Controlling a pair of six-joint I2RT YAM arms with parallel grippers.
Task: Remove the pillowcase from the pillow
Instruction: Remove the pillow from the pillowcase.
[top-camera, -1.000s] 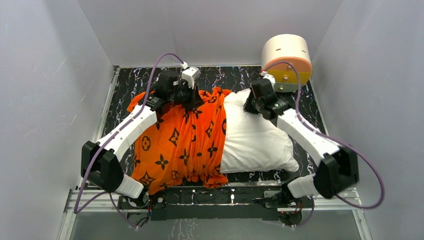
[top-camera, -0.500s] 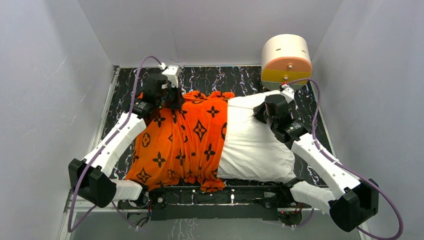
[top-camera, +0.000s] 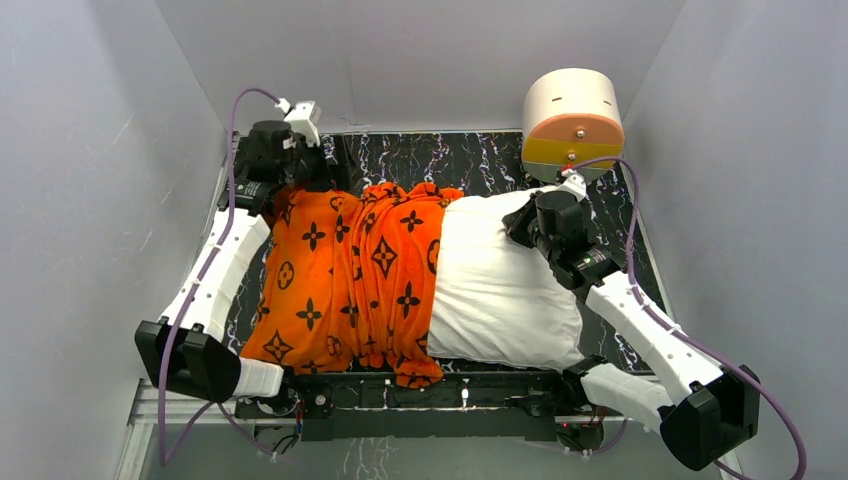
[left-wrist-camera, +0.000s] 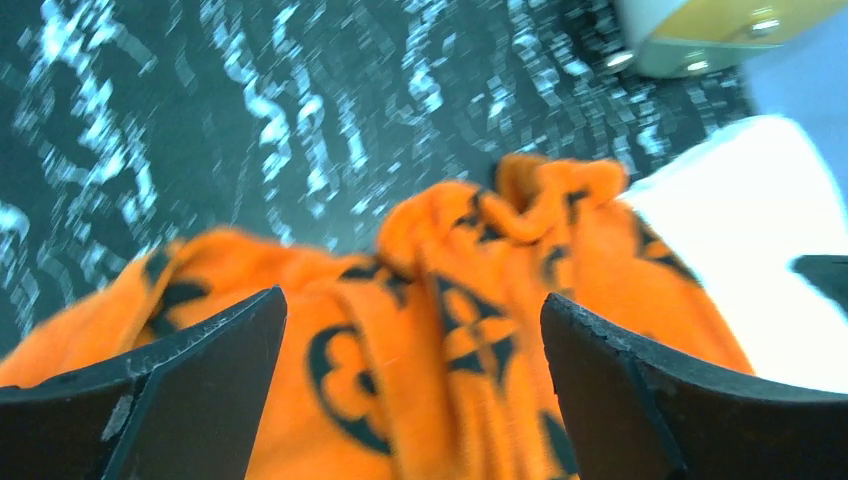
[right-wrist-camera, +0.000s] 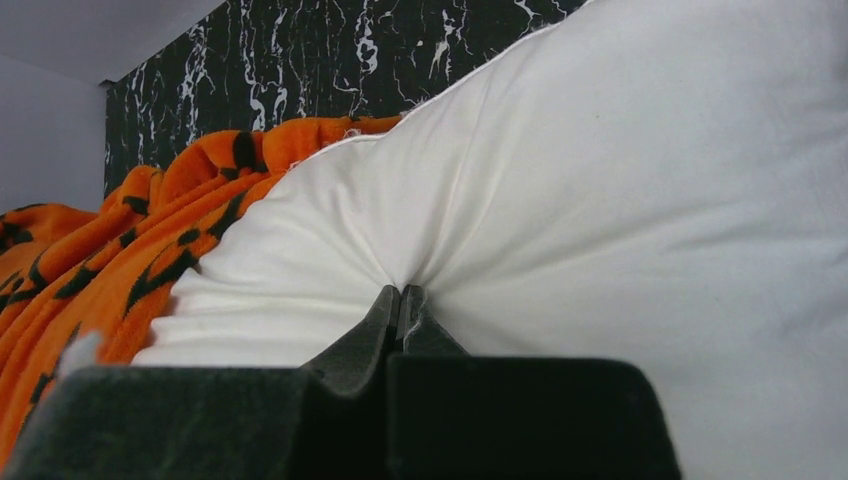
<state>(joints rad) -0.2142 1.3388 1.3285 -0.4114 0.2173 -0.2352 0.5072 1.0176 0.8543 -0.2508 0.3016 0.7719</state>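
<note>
Bright orange plush pillowcase (top-camera: 350, 275) with dark brown motifs, covering the left half of the plump white pillow (top-camera: 500, 290) on the black marbled tabletop (top-camera: 440, 160).
A round cream-and-orange drawer box (top-camera: 573, 115) stands at the far right, just beyond the pillow's corner. The pillowcase lies in rumpled lengthwise folds. The left pincer (left-wrist-camera: 410, 310) hovers spread wide and empty over its far edge. The right pincer (right-wrist-camera: 400, 300) is clenched on a pinch of bare pillow fabric.
</note>
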